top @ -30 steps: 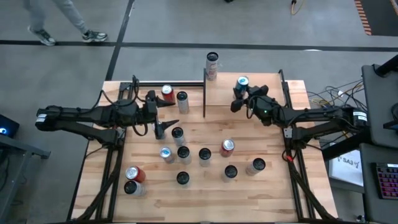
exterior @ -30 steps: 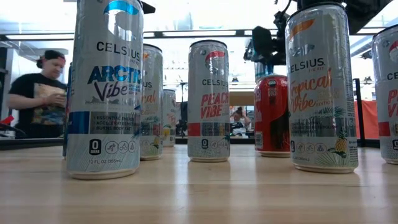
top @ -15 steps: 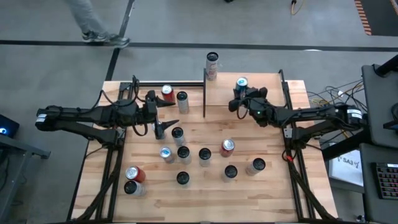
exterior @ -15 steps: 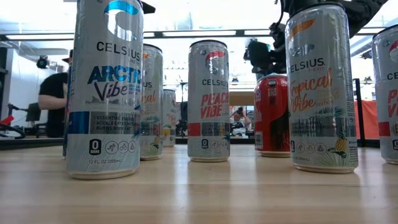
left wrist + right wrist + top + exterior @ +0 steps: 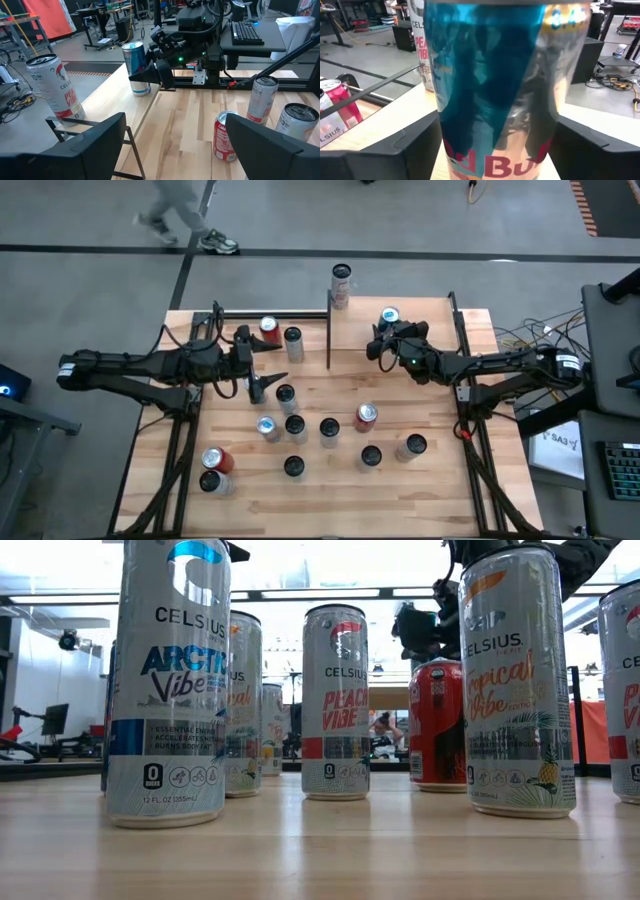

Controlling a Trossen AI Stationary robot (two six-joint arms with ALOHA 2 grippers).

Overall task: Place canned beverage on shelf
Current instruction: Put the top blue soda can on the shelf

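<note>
Can [image 5: 388, 315] on shelf [image 5: 430, 330], Celsius can [image 5: 341, 284] nearby

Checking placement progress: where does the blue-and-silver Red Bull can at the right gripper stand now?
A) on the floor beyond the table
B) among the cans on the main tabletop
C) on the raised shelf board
C: the Red Bull can stands upright on the shelf, between the fingers of the right gripper.

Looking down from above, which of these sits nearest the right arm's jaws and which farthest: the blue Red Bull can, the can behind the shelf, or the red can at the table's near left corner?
1. Blue Red Bull can, at the right gripper, on the shelf.
2. Can behind the shelf, at its far edge.
3. Red can, near left corner.
</note>
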